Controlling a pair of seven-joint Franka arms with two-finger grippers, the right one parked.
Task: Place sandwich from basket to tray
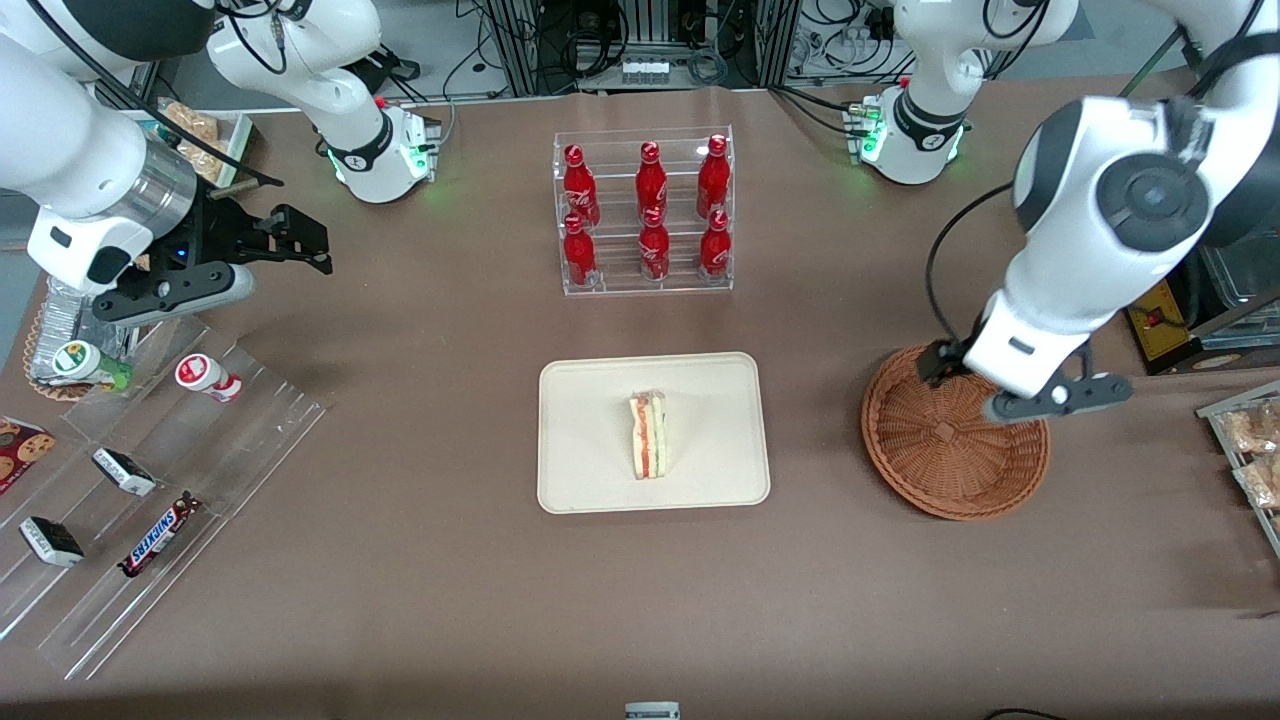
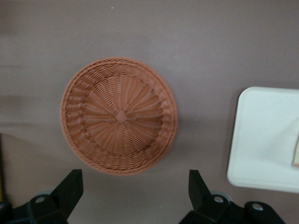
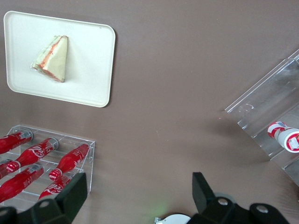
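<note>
The sandwich (image 1: pixel 650 435) (image 3: pixel 51 58), a pale wedge with orange-red and green layers, lies near the middle of the cream tray (image 1: pixel 600 480) (image 3: pixel 88 70). The round wicker basket (image 1: pixel 940 460) (image 2: pixel 119 115) stands beside the tray toward the working arm's end of the table, with nothing in it. My left gripper (image 1: pixel 1040 400) (image 2: pixel 135 186) hangs above the basket's rim, open, its black fingers (image 2: pixel 70 186) wide apart and holding nothing. Two corners of the tray (image 2: pixel 266 140) show in the left wrist view.
A clear acrylic rack of red cola bottles (image 1: pixel 645 215) stands farther from the front camera than the tray. A stepped clear rack with snack bars (image 1: pixel 150 500) lies toward the parked arm's end. Packaged snacks (image 1: pixel 1250 440) sit at the working arm's table edge.
</note>
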